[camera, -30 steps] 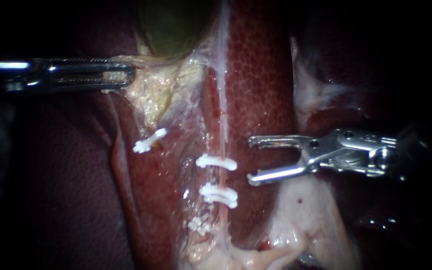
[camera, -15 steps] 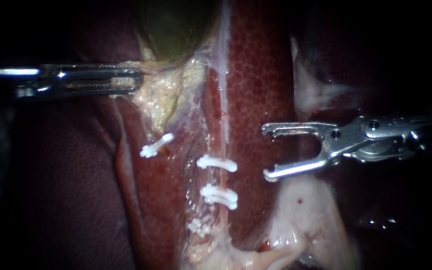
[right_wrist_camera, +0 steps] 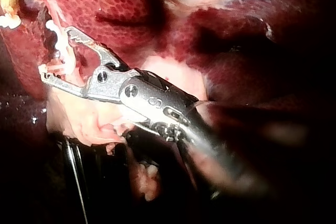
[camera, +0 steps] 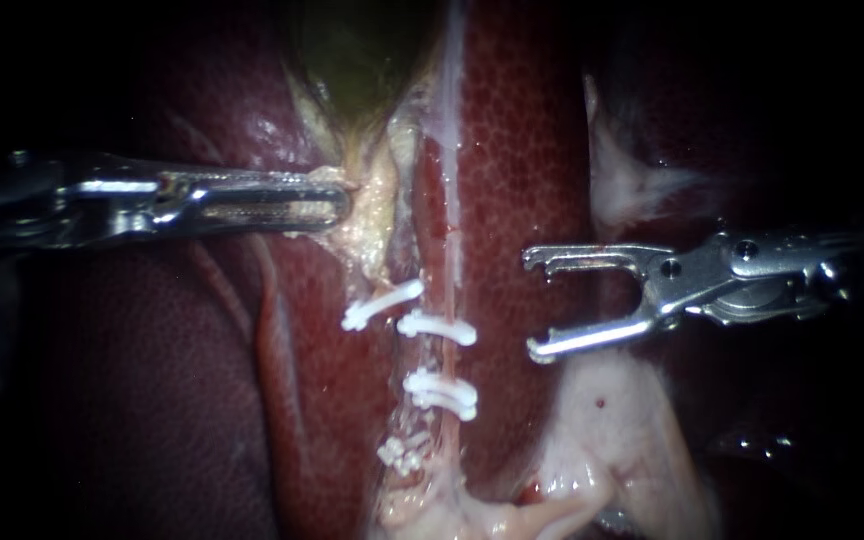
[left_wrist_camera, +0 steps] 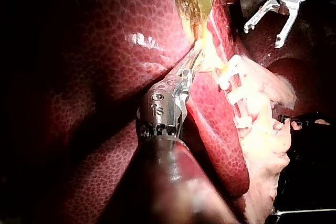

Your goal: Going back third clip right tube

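Backing the right instrument [camera: 530,304] away from the right tube [camera: 449,290] is, by my judgement, the step in hand. Its jaws stand wide apart and empty, near the tube on its right but clear of it, over the liver [camera: 522,150], with their tips aimed at the tube. The tube is the thin pale strand whose long axis runs up and down the endoscope view, from the yellowish tissue [camera: 372,200] under the gallbladder [camera: 357,50] to the pale tissue [camera: 602,420] low in the view. 3 white clips plainly cross it, an upper clip [camera: 434,327] and, below it, two lying close together. Each lies nearly level, at right angles to the tube and tilted slightly down toward the right. A knobbly white cluster [camera: 400,452] beneath them may be another clip seen end-on, but the view there is too poor to be sure. 1 slanted clip [camera: 382,305] sits just beside the upper clip on its left, rising toward the right. The left instrument [camera: 327,205] comes in level, its jaws clamped on the yellowish tissue at the gallbladder's neck. The next move calls for a straight retreat along the right instrument's own shaft. Its lower jaw must be kept off the pale tissue under it, and the left instrument's hold should be left undisturbed.
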Robot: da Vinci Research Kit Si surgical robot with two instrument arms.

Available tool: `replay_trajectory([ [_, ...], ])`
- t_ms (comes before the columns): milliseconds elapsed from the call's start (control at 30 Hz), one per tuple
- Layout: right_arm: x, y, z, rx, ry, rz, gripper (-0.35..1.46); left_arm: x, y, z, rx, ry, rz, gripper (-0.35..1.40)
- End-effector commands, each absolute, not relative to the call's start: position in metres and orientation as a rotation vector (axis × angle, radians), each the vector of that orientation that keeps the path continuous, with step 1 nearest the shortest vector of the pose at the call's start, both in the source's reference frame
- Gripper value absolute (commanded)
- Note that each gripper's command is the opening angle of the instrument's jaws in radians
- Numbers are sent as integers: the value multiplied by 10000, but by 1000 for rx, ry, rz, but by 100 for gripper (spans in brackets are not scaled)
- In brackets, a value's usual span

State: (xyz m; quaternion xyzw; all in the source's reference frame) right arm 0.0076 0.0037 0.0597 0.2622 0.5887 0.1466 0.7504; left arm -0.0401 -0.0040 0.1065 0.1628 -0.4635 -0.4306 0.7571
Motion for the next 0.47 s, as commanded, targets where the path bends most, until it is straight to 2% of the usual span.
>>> replay_trajectory([
  [33, 76, 37, 597, 573, 1286, 320, 60, -402, -40, 1066, 355, -1007, -939, -13],
  [467, 78, 37, 597, 572, 1286, 321, 60, -405, -40, 1067, 354, -1008, -939, -13],
])
